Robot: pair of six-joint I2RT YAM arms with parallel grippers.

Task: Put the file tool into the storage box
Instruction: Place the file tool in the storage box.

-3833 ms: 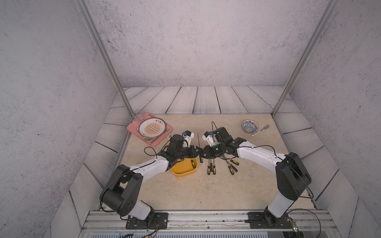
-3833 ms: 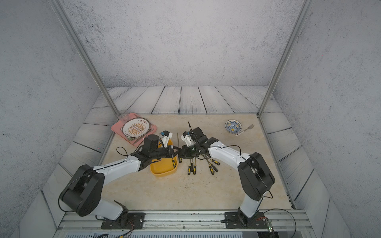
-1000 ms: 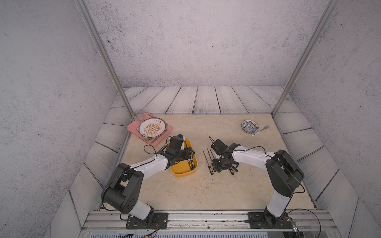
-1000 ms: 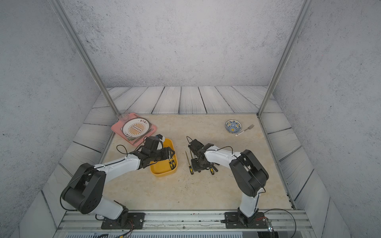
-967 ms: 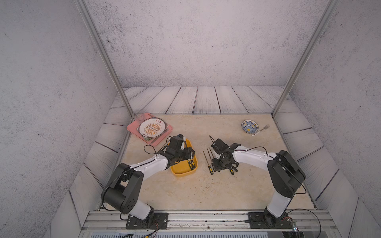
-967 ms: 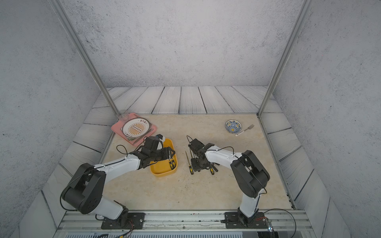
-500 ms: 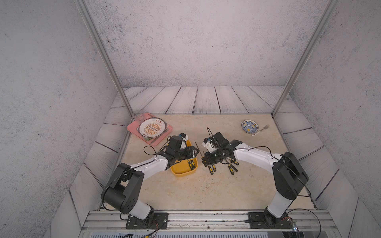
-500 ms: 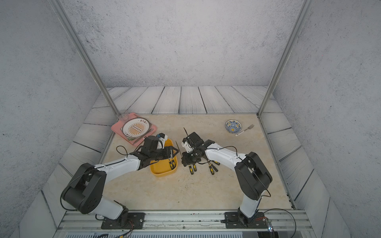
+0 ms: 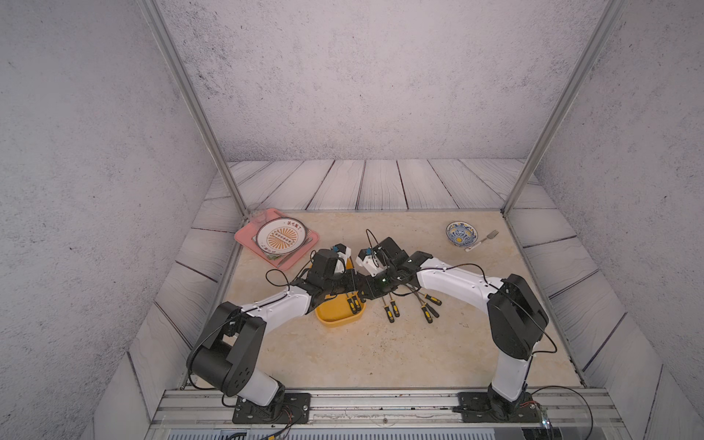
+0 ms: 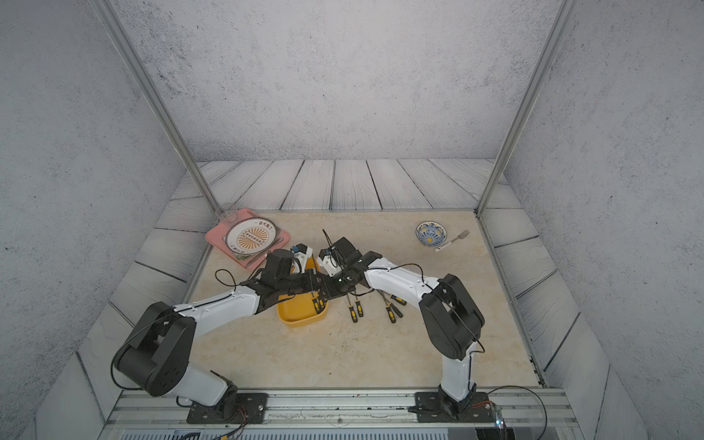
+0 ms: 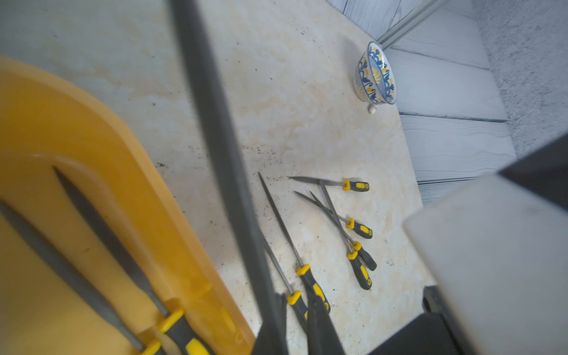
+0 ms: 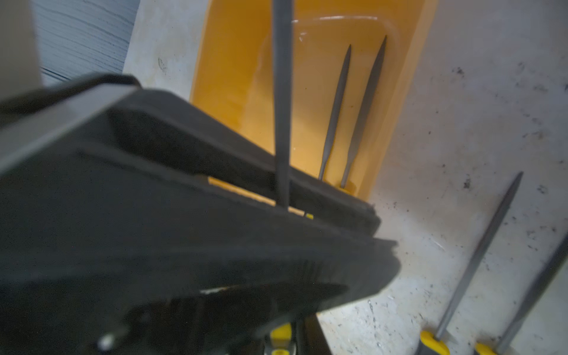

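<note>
The yellow storage box lies left of centre, with two file tools inside it. Both grippers meet above its right edge. My right gripper is shut on the yellow handle of a file tool, whose grey blade points away over the box. The blade passes between the fingers of my left gripper, which are shut on it. Several more yellow-handled file tools lie on the table right of the box.
A pink tray with a round plate sits at the back left. A blue-patterned bowl and a fork are at the back right. Metal frame posts stand at the back corners.
My right gripper lifted a file from the loose ones and carried it left to the box. My left gripper met it and closed its fingers on the blade.
</note>
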